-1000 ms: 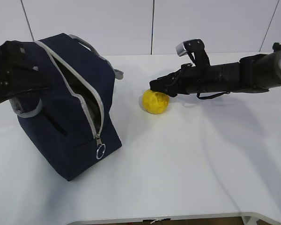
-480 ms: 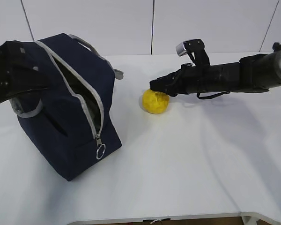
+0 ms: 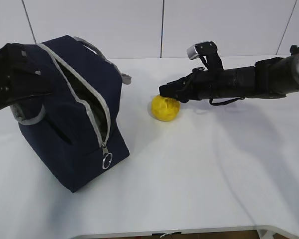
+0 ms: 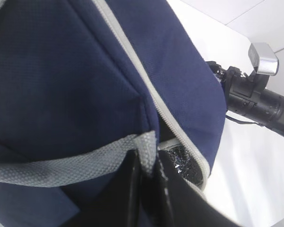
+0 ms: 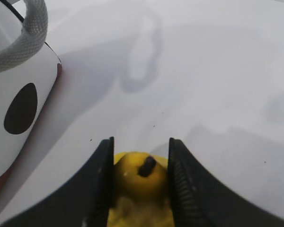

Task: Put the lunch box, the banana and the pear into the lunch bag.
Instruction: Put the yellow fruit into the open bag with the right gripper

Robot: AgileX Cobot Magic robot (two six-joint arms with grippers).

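Note:
The navy lunch bag [image 3: 70, 142] stands at the left of the table with its grey zipper open; its white face [image 5: 19, 94] shows in the right wrist view. My left gripper [image 4: 146, 158] is shut on the bag's grey strap handle [image 4: 61, 165] at the rim of the opening. The yellow pear [image 3: 164, 108] rests on the table right of the bag. My right gripper [image 5: 141, 146] has closed on the pear [image 5: 137, 182], one finger against each side and the stem between them. The lunch box and the banana are out of view.
The zipper's ring pull [image 3: 107, 161] hangs at the bag's front corner. The right arm [image 3: 239, 82] stretches low over the table from the right. White tabletop [image 3: 204, 174] spreads in front of the pear and to the right.

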